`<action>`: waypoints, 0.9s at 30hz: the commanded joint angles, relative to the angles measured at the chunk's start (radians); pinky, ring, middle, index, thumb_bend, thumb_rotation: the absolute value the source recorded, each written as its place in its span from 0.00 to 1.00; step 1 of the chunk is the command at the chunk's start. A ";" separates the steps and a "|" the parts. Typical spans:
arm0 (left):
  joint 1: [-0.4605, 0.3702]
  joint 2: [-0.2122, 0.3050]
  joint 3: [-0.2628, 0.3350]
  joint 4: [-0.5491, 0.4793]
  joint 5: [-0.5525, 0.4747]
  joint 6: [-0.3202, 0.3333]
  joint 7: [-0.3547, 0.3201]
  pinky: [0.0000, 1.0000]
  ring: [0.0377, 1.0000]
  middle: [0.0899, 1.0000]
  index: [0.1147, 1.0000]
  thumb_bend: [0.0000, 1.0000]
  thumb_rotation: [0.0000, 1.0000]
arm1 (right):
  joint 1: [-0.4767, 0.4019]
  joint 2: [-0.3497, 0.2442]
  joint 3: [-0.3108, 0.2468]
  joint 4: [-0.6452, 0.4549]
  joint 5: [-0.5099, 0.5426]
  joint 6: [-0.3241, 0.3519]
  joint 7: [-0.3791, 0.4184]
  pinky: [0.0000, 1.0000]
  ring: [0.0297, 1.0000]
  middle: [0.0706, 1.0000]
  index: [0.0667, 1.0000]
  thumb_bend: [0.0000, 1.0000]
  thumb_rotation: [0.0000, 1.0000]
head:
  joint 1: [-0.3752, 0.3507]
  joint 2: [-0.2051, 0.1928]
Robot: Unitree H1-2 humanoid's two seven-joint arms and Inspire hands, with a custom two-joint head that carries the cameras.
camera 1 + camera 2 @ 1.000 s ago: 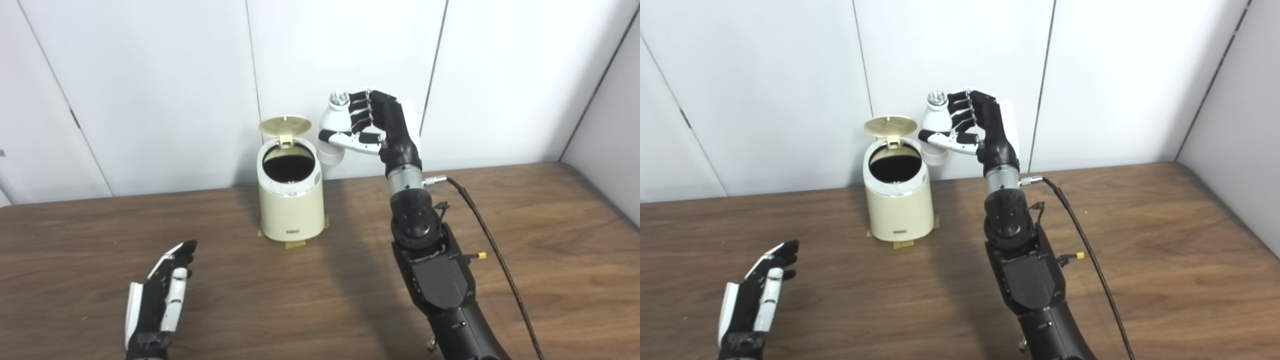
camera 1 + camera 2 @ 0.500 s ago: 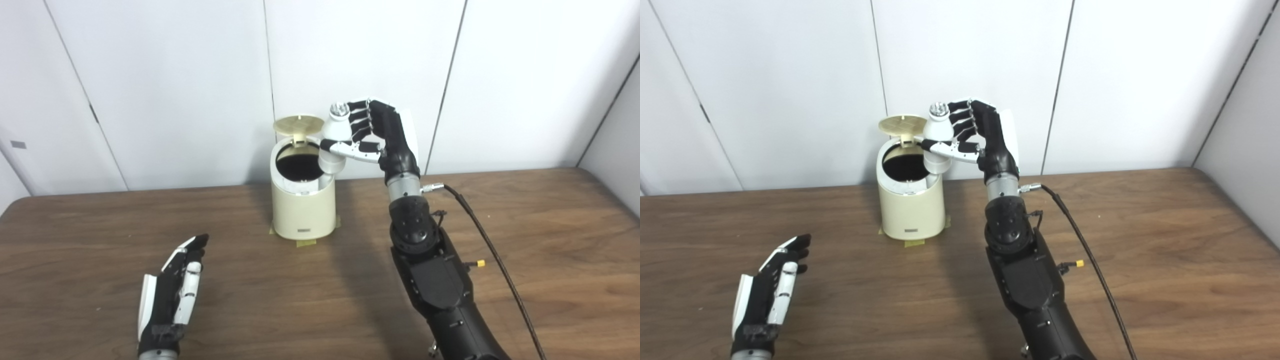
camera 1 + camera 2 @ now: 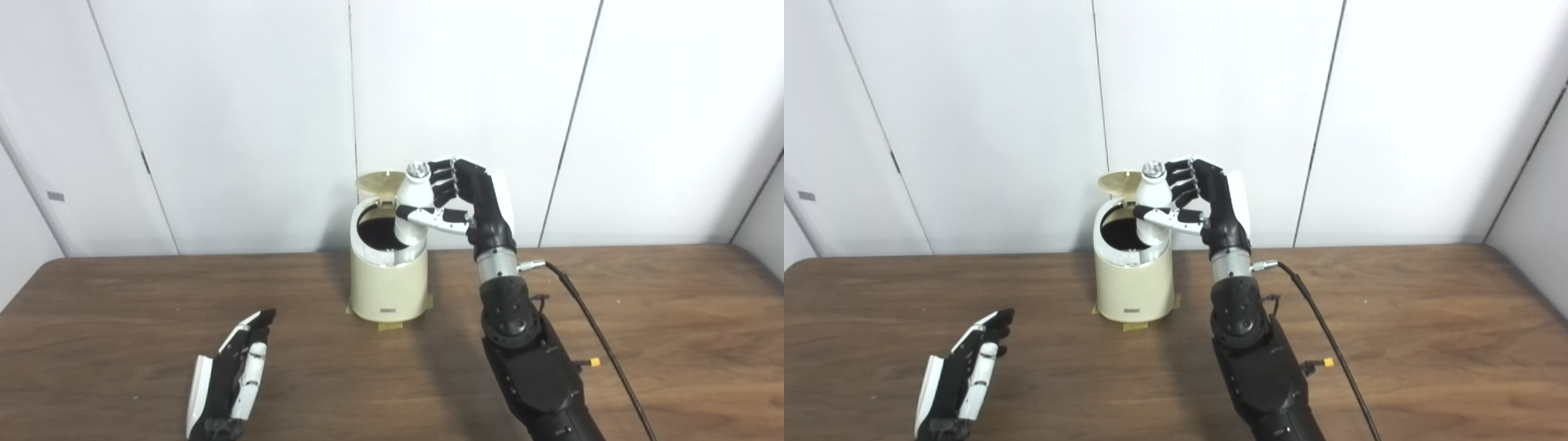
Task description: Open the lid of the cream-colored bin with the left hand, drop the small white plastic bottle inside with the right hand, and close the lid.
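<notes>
The cream-colored bin point(image 3: 388, 285) stands on the brown table near the back wall, its round lid point(image 3: 380, 181) tipped up behind the dark opening. My right hand point(image 3: 465, 199) is raised beside the bin's right rim and is shut on the small white plastic bottle point(image 3: 413, 205), held upright. The bottle's bottom overlaps the right edge of the opening; whether it touches the rim I cannot tell. My left hand point(image 3: 233, 380) rests low over the table at the front left, fingers straight and close together, holding nothing.
Yellowish tape pieces point(image 3: 390, 325) hold the bin's base to the table point(image 3: 643, 306). A black cable point(image 3: 588, 331) runs from my right wrist down over the table's right part. White wall panels stand close behind the bin.
The camera has tilted, shifting the whole scene down and right. My right hand has carried the bottle left, from beside the bin to its opening's right edge. The left hand has stayed put.
</notes>
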 commanded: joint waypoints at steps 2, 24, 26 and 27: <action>-0.003 -0.038 -0.028 0.034 0.008 -0.036 0.015 0.73 0.80 0.81 0.80 0.33 0.98 | -0.076 0.010 0.002 -0.005 0.006 -0.054 -0.008 0.37 0.42 0.43 0.48 0.52 0.00 | 0.004 -0.003; 0.002 -0.042 -0.039 0.022 0.020 -0.032 0.029 0.73 0.81 0.81 0.80 0.34 0.97 | -0.083 0.001 0.036 0.160 -0.044 -0.264 -0.058 0.38 0.41 0.44 0.48 0.51 0.00 | 0.020 -0.003; 0.002 -0.041 -0.039 0.020 0.019 -0.030 0.027 0.73 0.81 0.81 0.80 0.34 0.97 | -0.082 -0.003 0.040 0.176 -0.050 -0.290 -0.061 0.38 0.41 0.44 0.48 0.51 0.00 | 0.020 -0.003; 0.003 -0.040 -0.039 0.019 0.020 -0.030 0.027 0.73 0.81 0.81 0.80 0.33 0.97 | -0.081 -0.006 0.042 0.185 -0.052 -0.302 -0.061 0.38 0.41 0.44 0.48 0.51 0.00 | 0.020 -0.002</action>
